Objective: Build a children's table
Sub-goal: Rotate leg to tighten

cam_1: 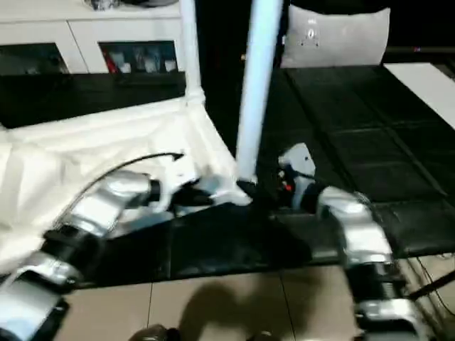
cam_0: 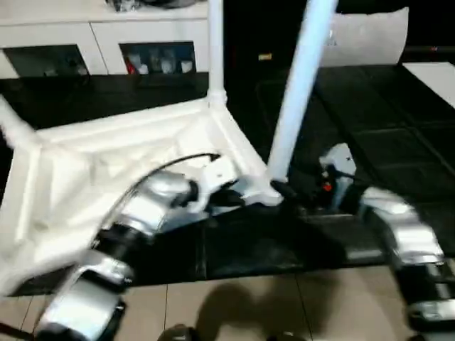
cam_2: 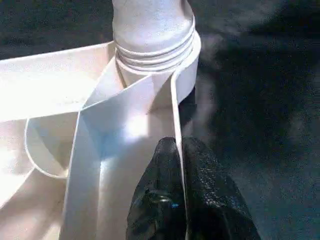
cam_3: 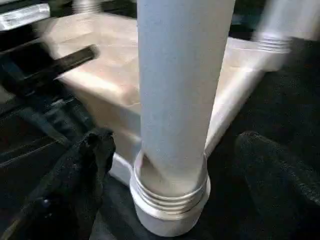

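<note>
The table top (cam_0: 106, 163) lies upside down on the dark mats (cam_0: 398, 142), to the left. One leg (cam_0: 298, 85) stands in its near right corner socket, another leg (cam_0: 215, 50) in the far right corner. Behind, at the far left, stands a cabinet (cam_0: 99, 35). A cushion (cam_1: 334, 35) lies far right

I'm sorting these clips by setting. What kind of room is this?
Probably a furnished indoor room, perhaps a living room or a mock-up of one: a white cabinet with glass doors along the far wall, black padded floor mats over pale floor tiles, a white cushion behind.
</note>
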